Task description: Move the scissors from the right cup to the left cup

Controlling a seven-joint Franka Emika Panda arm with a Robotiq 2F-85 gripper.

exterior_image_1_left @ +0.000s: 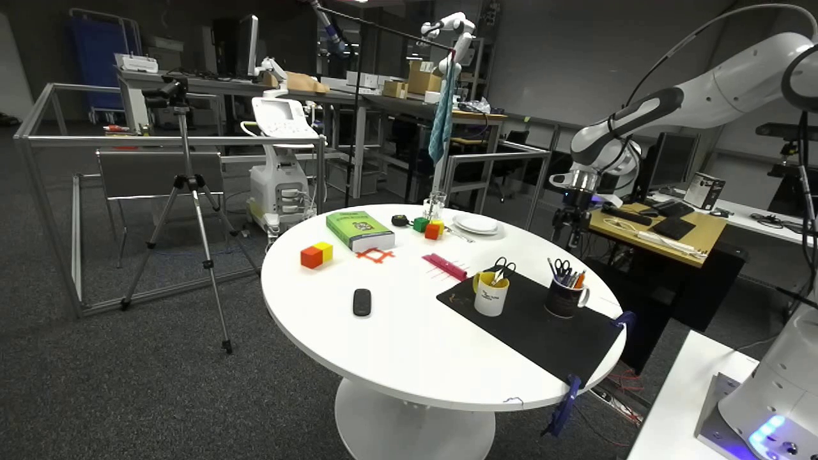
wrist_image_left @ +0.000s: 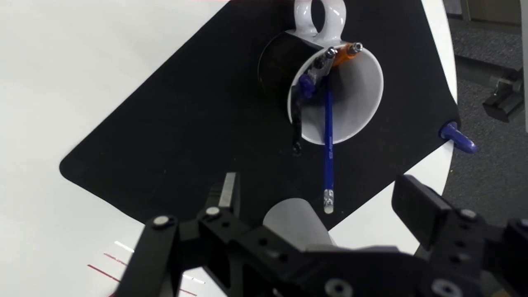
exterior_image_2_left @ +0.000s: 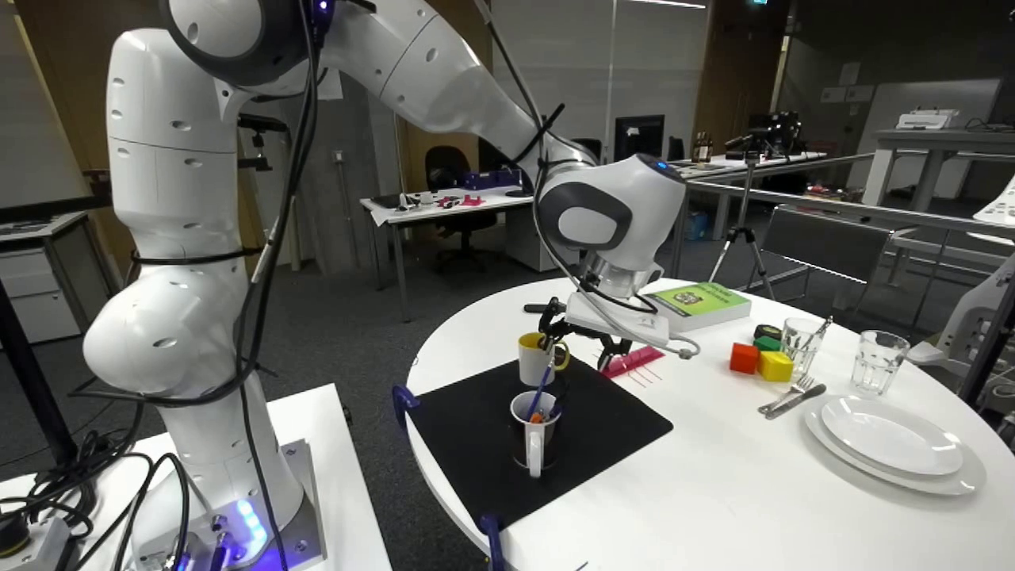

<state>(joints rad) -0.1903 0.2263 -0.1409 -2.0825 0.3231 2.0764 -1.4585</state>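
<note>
Black-handled scissors (exterior_image_1_left: 562, 269) stand in the dark right cup (exterior_image_1_left: 563, 301), another pair (exterior_image_1_left: 499, 276) in the pale left cup (exterior_image_1_left: 490, 299), and an empty gripper (wrist_image_left: 317, 192) hangs with its jaws spread wide, so the transfer seems not yet begun, with grasping, lifting and placing remaining.

Two mugs (exterior_image_1_left: 491, 303), seemingly two scissors (exterior_image_1_left: 499, 273)

Round table (exterior_image_2_left: 714, 484), arm (exterior_image_2_left: 444, 87) overhead

Gripper (exterior_image_2_left: 576, 357) above table, jaws standing apart. On black mat (exterior_image_2_left: 610, 420): dark cup (exterior_image_2_left: 535, 436), blue pencil (exterior_image_2_left: 544, 386) leaning out; pale cup (exterior_image_2_left: 533, 366), yellow-lined, upright behind it, apart. Elsewhere: green book (exterior_image_2_left: 702, 305); red block (exterior_image_2_left: 744, 358), yellow block (exterior_image_2_left: 775, 366), green block (exterior_image_2_left: 767, 343) near a glass (exterior_image_2_left: 801, 353); knife (exterior_image_2_left: 797, 402) and fork (exterior_image_2_left: 785, 396) beside stacked plates (exterior_image_2_left: 892, 436).
</note>
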